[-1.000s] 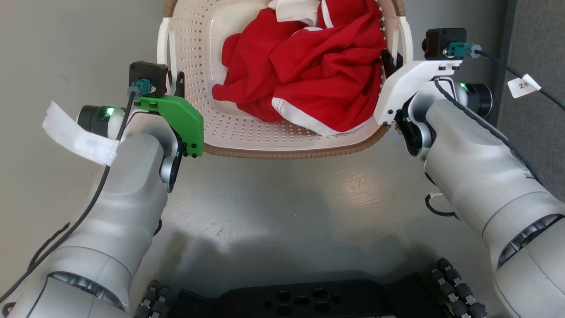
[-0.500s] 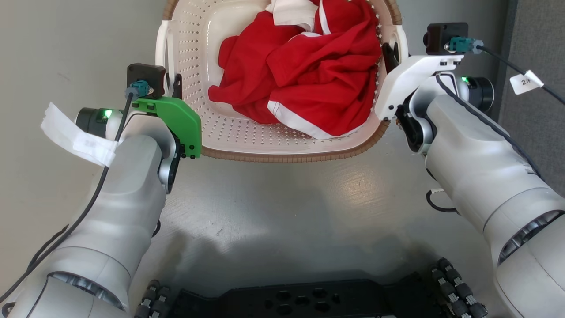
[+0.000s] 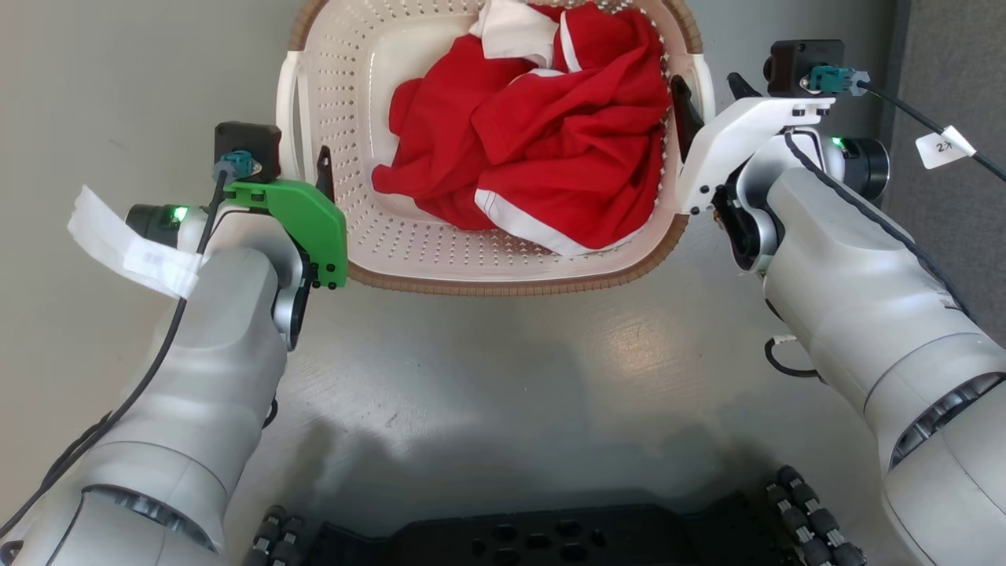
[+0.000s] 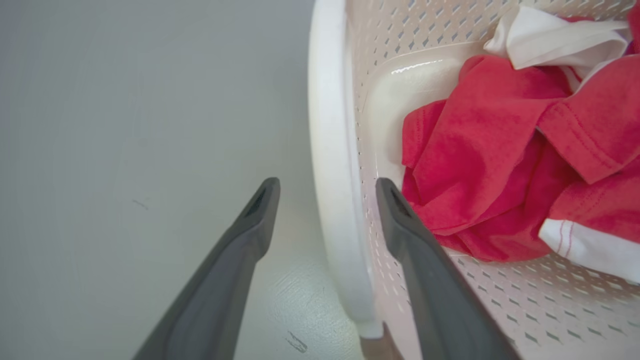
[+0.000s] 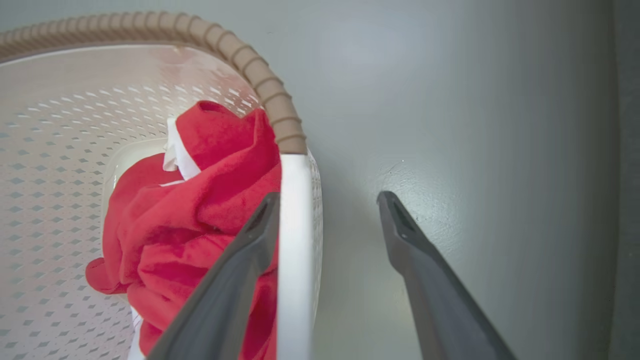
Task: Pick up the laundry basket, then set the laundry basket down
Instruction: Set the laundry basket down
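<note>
Grey floor (image 3: 503, 354), laundry basket (image 3: 471, 259) of red clothes (image 3: 550, 149), left pincer (image 4: 326, 184) spread open astride one handle (image 4: 330, 125), right pincer (image 5: 327, 196) likewise, further forward than a second ago.

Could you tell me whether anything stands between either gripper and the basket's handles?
Nothing visible does. The open left gripper straddles the left handle, and the open right gripper straddles the right handle. The red cloth lies close beside the right gripper's inner finger and might get pinched.
</note>
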